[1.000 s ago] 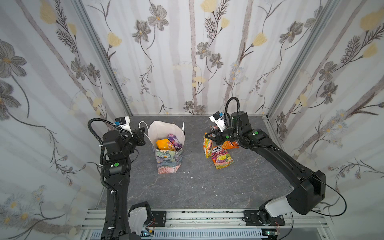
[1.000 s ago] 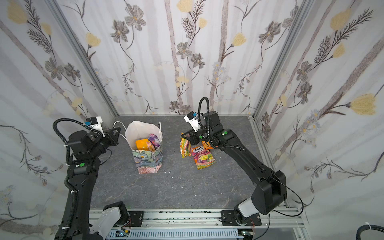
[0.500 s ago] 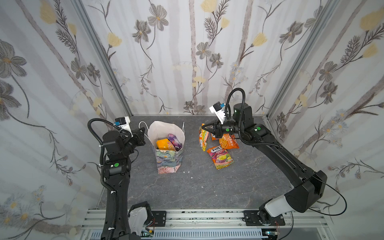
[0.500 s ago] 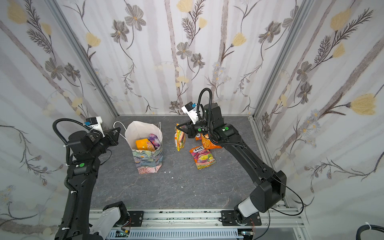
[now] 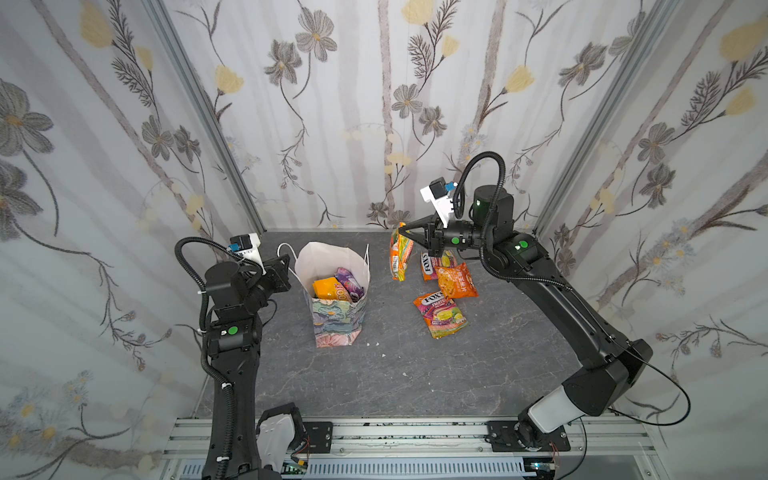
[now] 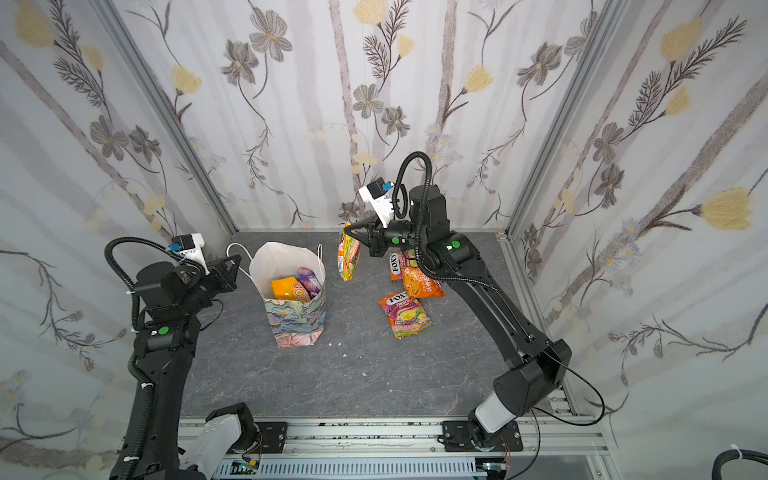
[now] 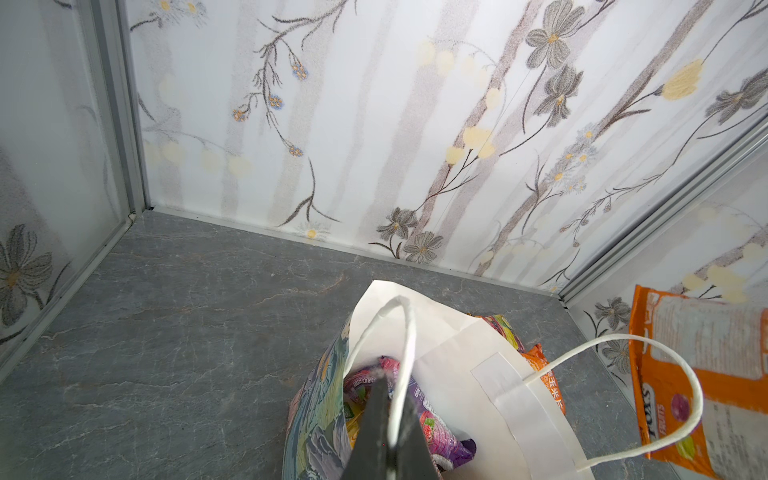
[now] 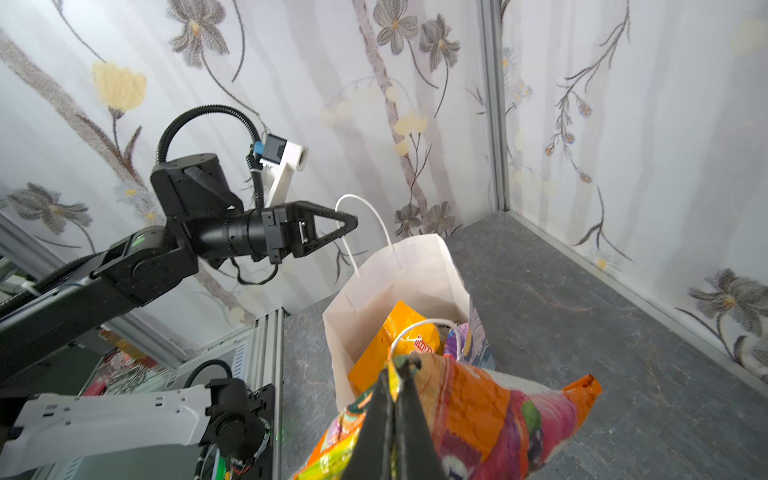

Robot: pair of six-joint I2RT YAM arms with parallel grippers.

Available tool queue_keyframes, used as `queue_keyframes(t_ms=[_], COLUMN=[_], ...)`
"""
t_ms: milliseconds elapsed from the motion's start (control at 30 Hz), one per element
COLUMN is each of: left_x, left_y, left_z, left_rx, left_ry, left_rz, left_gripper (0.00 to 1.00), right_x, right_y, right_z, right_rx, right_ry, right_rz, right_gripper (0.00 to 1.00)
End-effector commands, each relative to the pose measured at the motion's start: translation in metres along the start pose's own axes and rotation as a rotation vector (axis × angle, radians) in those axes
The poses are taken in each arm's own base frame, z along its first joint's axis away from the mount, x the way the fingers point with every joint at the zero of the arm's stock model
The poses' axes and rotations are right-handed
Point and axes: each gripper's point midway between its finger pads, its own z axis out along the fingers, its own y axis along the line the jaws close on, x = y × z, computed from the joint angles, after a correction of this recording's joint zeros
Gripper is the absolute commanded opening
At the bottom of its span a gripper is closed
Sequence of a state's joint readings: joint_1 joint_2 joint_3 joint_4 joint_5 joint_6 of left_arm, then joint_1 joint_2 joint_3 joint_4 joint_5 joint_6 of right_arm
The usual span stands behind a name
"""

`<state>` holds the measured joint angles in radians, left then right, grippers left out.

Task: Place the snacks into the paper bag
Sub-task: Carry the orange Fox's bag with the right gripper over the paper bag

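Note:
The paper bag (image 5: pixel 337 318) (image 6: pixel 297 322) stands upright left of centre, with an orange pack (image 5: pixel 325 287) and a purple pack (image 5: pixel 348 281) inside. My left gripper (image 5: pixel 287 261) (image 7: pixel 392 395) is shut on one white cord handle (image 7: pixel 409 332) at the bag's left rim. My right gripper (image 5: pixel 405 231) (image 8: pixel 398 370) is shut on the top edge of an orange-green pouch (image 5: pixel 400 258) (image 6: pixel 348 258) (image 8: pixel 478 415). That pouch hangs in the air just right of the bag. Three more snacks lie on the table: a FOX'S pouch (image 5: pixel 440 314), an orange pouch (image 5: pixel 457 282) and another FOX'S pack (image 5: pixel 432 264).
Flowered walls close the grey table (image 5: pixel 395 374) on three sides. The bag's second handle (image 7: pixel 665 374) loops loose over its far rim. A metal rail (image 5: pixel 395 436) runs along the front edge.
My right gripper has lifted the orange-green pouch off the pile and carried it up and left toward the bag. The left arm has not moved.

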<state>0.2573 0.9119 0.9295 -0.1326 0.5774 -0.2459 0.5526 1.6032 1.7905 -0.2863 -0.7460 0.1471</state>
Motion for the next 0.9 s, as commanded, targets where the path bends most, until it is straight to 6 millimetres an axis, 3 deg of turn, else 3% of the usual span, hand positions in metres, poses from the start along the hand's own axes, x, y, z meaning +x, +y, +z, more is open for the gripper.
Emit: queue_keyframes(t_ms=[0,433,867], left_x=[-0.008,-0.008,-0.006], left_y=[-0.003,-0.003,-0.003], left_z=[-0.001,0.000,0.002], left_rx=[0.009,0.013,0.020], left_ry=[-0.033,-0.029,-0.021], left_rz=[0.022,0.020,0.013], left_gripper=[0.04,0.04,0.03], right_x=[-0.028,-0.073,-0.103], right_y=[-0.005,-0.034,-0.005], right_z=[0.007,0.035,0.064], right_rx=[0.013,0.068,0.022], right_ry=[-0.079,-0.193,-0.307], right_rz=[-0.029,-0.028,-0.094], right_gripper=[0.00,0.00,0.00])
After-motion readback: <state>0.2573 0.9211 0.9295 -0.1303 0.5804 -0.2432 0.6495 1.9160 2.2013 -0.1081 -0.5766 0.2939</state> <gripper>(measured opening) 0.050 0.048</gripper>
